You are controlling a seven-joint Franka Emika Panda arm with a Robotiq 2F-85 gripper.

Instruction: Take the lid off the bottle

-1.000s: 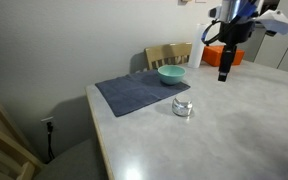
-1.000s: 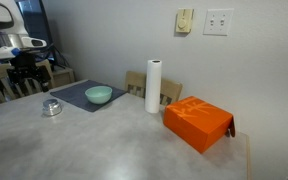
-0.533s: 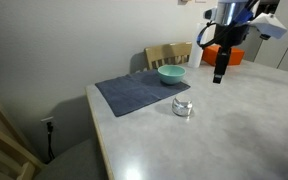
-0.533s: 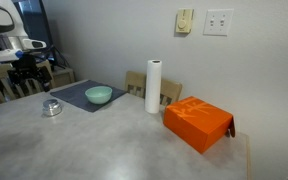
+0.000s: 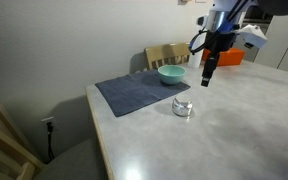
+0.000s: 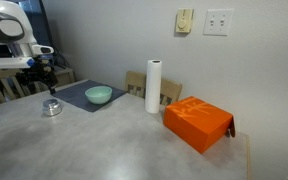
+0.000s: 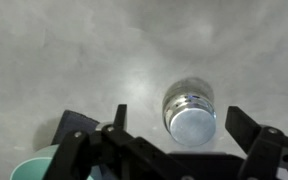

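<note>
Our gripper hangs spread and empty above the bottle
Lid on it; teal bowl nearby on the mat

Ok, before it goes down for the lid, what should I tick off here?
1. Tool open: ok, the fingers are spread wide in the wrist view.
2. Lid on the bottle: ok, it is in place.
3. Bottle between the fingers: ok, though slightly off centre in the wrist view.
4. Tool at lid height: not ok, it hangs above the bottle.
5. Bowl clear of the path: ok, it stands apart on the cloth.
6. Lid screwed on or loose: cannot tell.
</note>
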